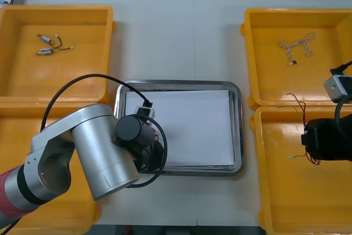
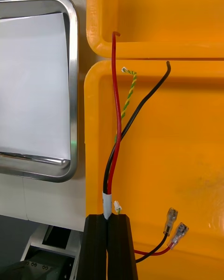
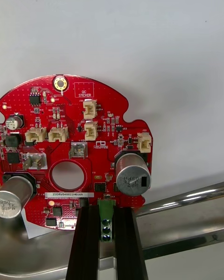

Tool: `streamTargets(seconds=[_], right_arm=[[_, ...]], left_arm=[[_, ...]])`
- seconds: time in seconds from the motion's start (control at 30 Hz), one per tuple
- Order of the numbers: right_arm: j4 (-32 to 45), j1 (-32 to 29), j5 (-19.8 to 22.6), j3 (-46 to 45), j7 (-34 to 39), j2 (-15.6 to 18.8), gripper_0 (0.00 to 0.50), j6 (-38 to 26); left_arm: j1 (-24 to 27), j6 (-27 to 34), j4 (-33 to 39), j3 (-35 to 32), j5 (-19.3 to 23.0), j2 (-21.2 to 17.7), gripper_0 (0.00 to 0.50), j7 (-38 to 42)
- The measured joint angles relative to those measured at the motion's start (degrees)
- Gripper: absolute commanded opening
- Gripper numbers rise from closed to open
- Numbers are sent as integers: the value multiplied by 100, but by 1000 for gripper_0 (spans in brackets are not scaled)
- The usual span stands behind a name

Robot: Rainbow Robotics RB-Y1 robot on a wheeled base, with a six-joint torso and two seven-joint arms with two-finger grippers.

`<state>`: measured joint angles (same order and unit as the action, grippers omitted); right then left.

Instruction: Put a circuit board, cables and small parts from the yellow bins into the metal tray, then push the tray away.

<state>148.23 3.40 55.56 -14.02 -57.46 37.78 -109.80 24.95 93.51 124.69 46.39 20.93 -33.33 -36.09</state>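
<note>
Two wrist cameras fill in what the overhead view leaves vague. From above, my left arm (image 1: 93, 147) reaches to the near left corner of the metal tray (image 1: 236, 130). The left wrist camera adds that the left hand (image 3: 106, 210) is clenched on a green connector block (image 3: 106, 212) at the edge of a round red circuit board (image 3: 70, 154). That board sits over the tray's white inside, just past the shiny rim; I cannot tell whether it touches. Its face carries two silver capacitors, cream sockets and a round hole. The right hand (image 2: 110, 217) hangs over the near right yellow bin (image 2: 186, 144), clenched on a red and black cable pair (image 2: 116, 121) at its white band. A thin green and yellow twisted cable (image 2: 130, 91) runs alongside. Overhead, small metal parts (image 1: 47, 45) lie in the far left bin.
</note>
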Motion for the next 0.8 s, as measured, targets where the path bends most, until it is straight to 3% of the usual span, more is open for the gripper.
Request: streamTargets(seconds=[0.63, 0.67, 0.7, 0.77, 0.8], right_arm=[[1, 0, 0, 0, 0, 0, 0, 0], [1, 0, 0, 0, 0, 0, 0, 0], [1, 0, 0, 0, 0, 0, 0, 0], [1, 0, 0, 0, 0, 0, 0, 0], [1, 0, 0, 0, 0, 0, 0, 0]], left_arm=[[0, -203, -312, 91, -263, 17, 6, 0], [0, -203, -312, 91, -265, 20, 97, 0], [0, -204, -313, 91, -266, 25, 228, 0], [0, -238, -313, 91, -266, 35, 315, 0], [0, -285, -314, 91, -266, 41, 332, 0]])
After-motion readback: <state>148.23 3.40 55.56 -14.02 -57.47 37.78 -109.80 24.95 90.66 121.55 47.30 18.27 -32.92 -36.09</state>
